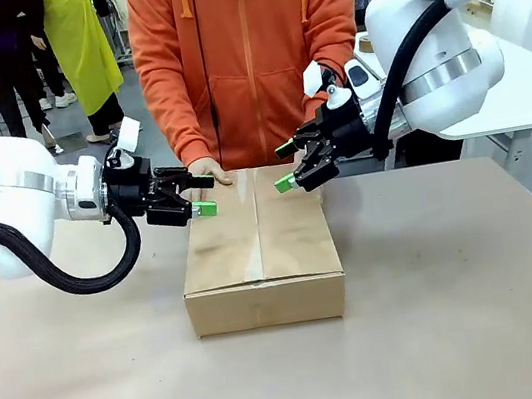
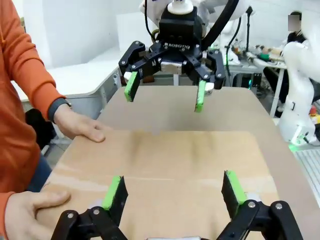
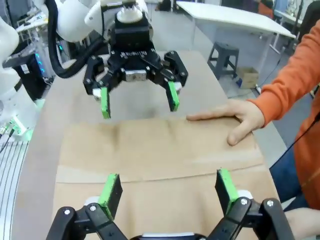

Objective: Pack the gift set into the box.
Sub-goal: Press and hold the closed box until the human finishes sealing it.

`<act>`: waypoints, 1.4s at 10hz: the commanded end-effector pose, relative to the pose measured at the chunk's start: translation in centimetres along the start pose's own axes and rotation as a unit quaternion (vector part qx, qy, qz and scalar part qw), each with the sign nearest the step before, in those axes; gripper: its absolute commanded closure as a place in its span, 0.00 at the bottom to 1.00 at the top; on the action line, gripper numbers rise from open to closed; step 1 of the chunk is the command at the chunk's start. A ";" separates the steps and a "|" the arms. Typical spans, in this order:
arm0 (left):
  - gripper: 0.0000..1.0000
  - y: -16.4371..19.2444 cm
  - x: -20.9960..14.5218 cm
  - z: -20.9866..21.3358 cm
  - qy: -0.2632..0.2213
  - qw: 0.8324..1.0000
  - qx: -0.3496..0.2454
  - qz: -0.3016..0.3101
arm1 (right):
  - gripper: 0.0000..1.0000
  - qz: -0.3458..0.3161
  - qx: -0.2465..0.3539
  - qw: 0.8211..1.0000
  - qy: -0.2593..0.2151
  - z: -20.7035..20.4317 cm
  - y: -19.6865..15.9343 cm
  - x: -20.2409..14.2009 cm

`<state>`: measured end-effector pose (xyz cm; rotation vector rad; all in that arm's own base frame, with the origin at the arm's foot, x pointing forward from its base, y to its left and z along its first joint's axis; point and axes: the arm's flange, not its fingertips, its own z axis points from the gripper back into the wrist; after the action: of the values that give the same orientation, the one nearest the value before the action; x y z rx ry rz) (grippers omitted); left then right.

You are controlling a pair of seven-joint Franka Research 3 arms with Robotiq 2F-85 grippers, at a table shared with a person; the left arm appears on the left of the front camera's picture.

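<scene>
**Box shut, both claws spread wide over its far end**

The box sits mid-frame on the table with its flaps folded flat, so what it holds is hidden. A person's hand rests on its far edge. The left gripper, centre left, and the right gripper, centre right, hang wide open and empty just above the lid. Packing looks nearly done. The next move likely calls for pressing the flaps down along the seam.

Opposed close wrist views — shared box
</scene>
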<state>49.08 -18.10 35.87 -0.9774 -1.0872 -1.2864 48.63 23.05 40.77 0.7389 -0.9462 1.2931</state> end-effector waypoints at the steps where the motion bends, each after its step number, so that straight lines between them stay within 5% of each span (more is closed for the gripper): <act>1: 0.00 0.2 -1.3 -1.6 0.013 0.995 -0.020 -0.094 | 0.00 0.013 0.036 0.996 -0.081 -1.3 -1.2 -1.7; 6: 0.00 2.2 -3.8 -3.0 0.050 0.996 -0.022 -0.067 | 0.00 -0.006 0.060 0.997 -0.037 -5.3 -3.4 -6.9; 14: 0.00 3.8 -4.9 -3.5 0.096 0.994 -0.030 -0.038 | 0.00 -0.044 0.049 0.998 0.002 -4.5 -3.6 -11.4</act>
<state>53.04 -20.06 30.97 -0.8740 -1.0008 -1.4192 53.06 21.45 30.40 0.8856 -0.8927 1.2793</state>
